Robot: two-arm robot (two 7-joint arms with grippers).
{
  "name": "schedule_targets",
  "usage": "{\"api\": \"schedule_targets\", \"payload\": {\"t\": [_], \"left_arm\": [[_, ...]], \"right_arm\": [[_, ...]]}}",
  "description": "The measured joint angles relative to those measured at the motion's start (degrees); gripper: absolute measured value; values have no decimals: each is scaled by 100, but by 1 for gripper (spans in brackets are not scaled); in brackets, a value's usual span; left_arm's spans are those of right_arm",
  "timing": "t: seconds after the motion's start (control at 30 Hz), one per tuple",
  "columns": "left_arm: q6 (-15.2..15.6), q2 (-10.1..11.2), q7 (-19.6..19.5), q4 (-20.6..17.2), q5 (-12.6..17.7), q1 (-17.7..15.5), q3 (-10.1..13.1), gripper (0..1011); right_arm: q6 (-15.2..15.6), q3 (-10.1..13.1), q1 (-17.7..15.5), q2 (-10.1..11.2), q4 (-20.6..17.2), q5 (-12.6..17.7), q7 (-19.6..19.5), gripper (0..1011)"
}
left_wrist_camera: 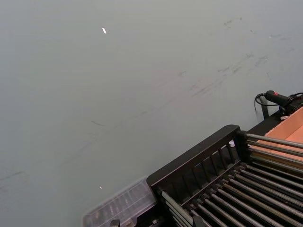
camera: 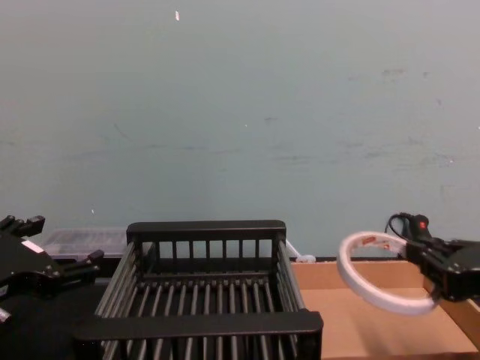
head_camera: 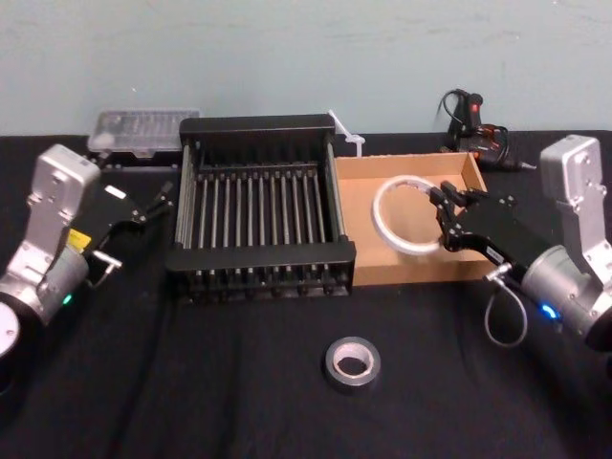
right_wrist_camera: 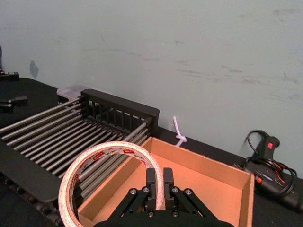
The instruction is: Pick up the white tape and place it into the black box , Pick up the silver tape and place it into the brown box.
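Right gripper (head_camera: 446, 212) clamps white tape (head_camera: 402, 215), seemingly above brown box (head_camera: 406, 270).

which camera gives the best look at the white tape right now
The right wrist view: the white tape is close, red markings visible, pinched by the right pincer. Head view shows its ring above the brown box. Chest view shows it side-on, lifted.

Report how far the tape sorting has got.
Done: nothing is in its box yet. In hand: the right hand is shut on the white tape, holding it lifted above the brown box, not yet over the black box. Left: the silver tape lies on the table, untouched. The left hand waits beside the black box.
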Motion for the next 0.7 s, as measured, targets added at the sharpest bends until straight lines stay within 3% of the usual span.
{"api": "schedule_targets", "payload": {"t": [0.7], "left_arm": [[0,0,0,0,0,0,0,1001]], "right_arm": [[137,-434,748,-406,519,-229,-16,99]]}}
